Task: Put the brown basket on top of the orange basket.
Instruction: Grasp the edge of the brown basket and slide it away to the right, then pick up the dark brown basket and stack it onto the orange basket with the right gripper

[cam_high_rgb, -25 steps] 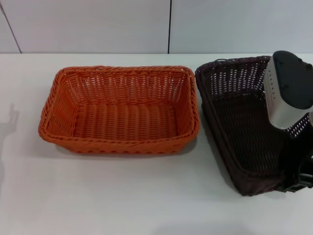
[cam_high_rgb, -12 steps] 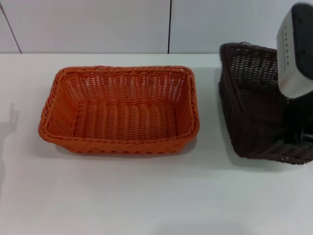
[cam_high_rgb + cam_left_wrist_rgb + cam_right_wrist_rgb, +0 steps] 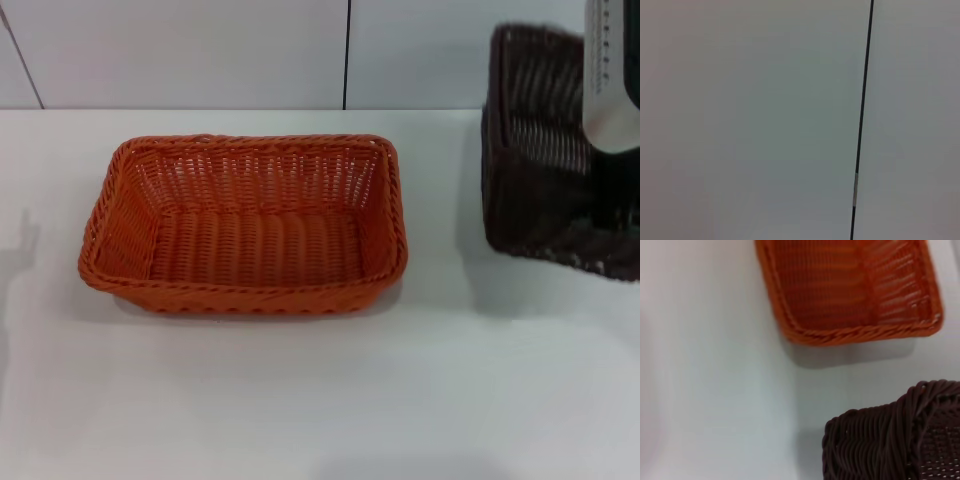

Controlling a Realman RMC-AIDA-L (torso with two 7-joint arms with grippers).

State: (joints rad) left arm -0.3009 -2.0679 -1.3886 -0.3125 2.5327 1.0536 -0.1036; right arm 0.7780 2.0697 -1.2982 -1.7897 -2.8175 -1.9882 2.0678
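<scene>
Change: dark brown woven wicker basket [image 3: 545, 150] has risen off the white desk [image 3: 300, 400], tilted, at your right.
Right claw: fingers hidden, but gripping the basket.
Left claw: unseen.
Meaning: carry it over bright orange woven wicker basket [image 3: 245, 225] next.

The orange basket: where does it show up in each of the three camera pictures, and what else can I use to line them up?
Head view: the orange basket sits left of centre on the white table.
Left wrist view: not in it; only a pale surface with a dark seam.
Right wrist view: the orange basket fills the upper part.
Shared landmark: the brown basket, tilted at the head view's right edge, shows again in the right wrist view.
</scene>
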